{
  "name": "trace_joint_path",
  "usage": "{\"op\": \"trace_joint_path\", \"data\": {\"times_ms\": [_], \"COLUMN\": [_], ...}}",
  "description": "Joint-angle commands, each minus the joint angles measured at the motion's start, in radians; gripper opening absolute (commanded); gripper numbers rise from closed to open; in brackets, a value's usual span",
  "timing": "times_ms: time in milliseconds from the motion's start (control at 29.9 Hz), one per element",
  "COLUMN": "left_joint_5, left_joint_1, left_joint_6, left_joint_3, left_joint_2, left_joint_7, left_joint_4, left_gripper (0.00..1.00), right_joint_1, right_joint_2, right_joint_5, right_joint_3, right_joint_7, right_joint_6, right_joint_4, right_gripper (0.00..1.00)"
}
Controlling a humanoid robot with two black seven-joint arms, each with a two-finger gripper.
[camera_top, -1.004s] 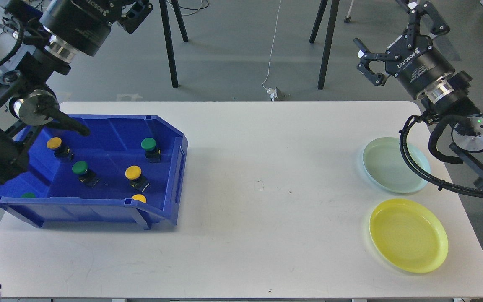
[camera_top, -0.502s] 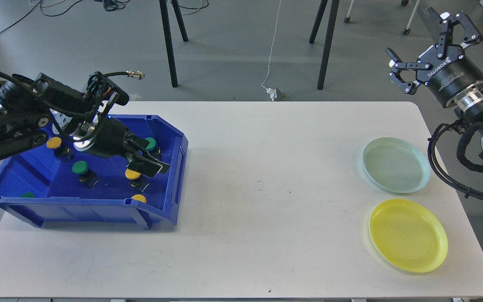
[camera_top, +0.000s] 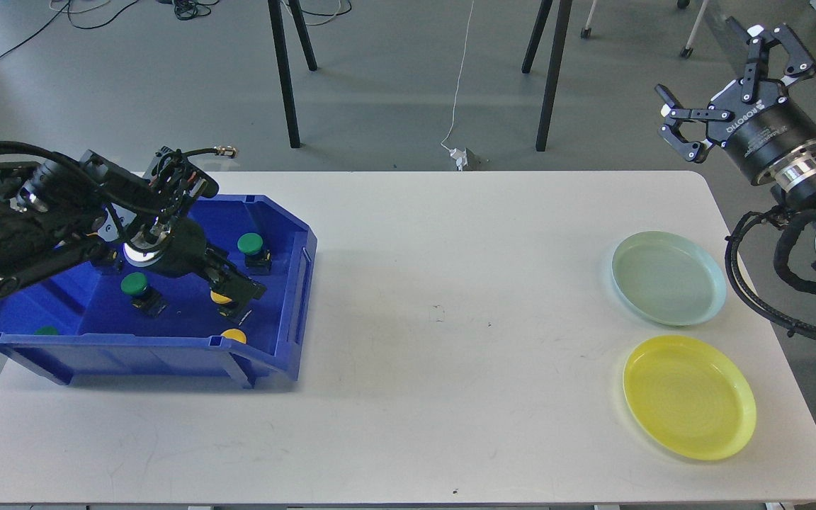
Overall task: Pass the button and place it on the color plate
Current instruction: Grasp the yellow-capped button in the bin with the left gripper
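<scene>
A blue bin at the table's left holds several push buttons with green or yellow caps. My left gripper reaches down into the bin, right over a yellow button, with its dark fingers at the cap; I cannot tell if they grip it. A green button stands just behind it, another green button to its left, another yellow button by the front wall. My right gripper is open and empty, high above the table's far right corner. A pale green plate and a yellow plate lie at the right.
The white table spans the view. Black stand legs and a white cable are on the floor beyond the far edge. My right arm's cable loop hangs beside the pale green plate.
My left arm has swung down into the bin and lowered its gripper over the yellow button. My right gripper has drawn back to the right, still open.
</scene>
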Motion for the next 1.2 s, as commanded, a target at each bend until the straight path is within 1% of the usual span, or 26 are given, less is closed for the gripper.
{"op": "trace_joint_path", "data": {"times_ms": [0,502,535,636,669,770,904,970,1104,1171], "left_joint_5": [0.001,0.028,0.028,0.028,0.028,0.029,0.028,0.029,0.054,0.066], "left_joint_1": [0.016,0.081,0.082,0.085,0.085,0.085,0.084,0.084,0.087,0.087], "left_joint_6": [0.0,0.0,0.0,0.0,0.0,0.0,0.0,0.0,0.0,0.0], "left_joint_3": [0.001,0.001,0.001,0.001,0.002,0.003,0.001,0.001,0.003,0.003], "left_joint_2": [-0.017,-0.054,-0.054,-0.054,-0.054,-0.054,-0.054,-0.055,-0.054,-0.054], "left_joint_7": [0.0,0.0,0.0,0.0,0.0,0.0,0.0,0.0,0.0,0.0], "left_joint_4": [0.034,0.14,0.14,0.14,0.14,0.14,0.141,0.141,0.14,0.14], "left_gripper": [0.99,0.97,0.94,0.74,0.71,0.63,0.6,0.56,0.4,0.28], "right_joint_1": [-0.002,-0.018,-0.018,-0.028,-0.031,-0.032,-0.04,-0.043,-0.048,-0.052], "right_joint_2": [0.0,0.0,0.0,0.002,0.002,0.002,0.0,0.0,0.0,0.0], "right_joint_5": [0.0,0.0,0.0,0.0,0.0,0.0,0.0,0.0,0.0,0.0], "right_joint_3": [-0.001,0.001,0.001,0.001,0.003,0.003,0.003,0.003,0.003,0.003], "right_joint_7": [0.0,0.0,0.0,0.0,0.0,0.002,0.002,0.002,0.002,0.002], "right_joint_6": [0.001,0.001,0.001,0.001,0.001,0.001,0.001,0.001,0.001,0.001], "right_joint_4": [0.0,0.002,0.002,0.002,0.003,0.002,0.002,0.002,0.002,0.002], "right_gripper": [1.0,1.0,1.0,1.0,1.0,1.0,1.0,1.0,1.0,1.0]}}
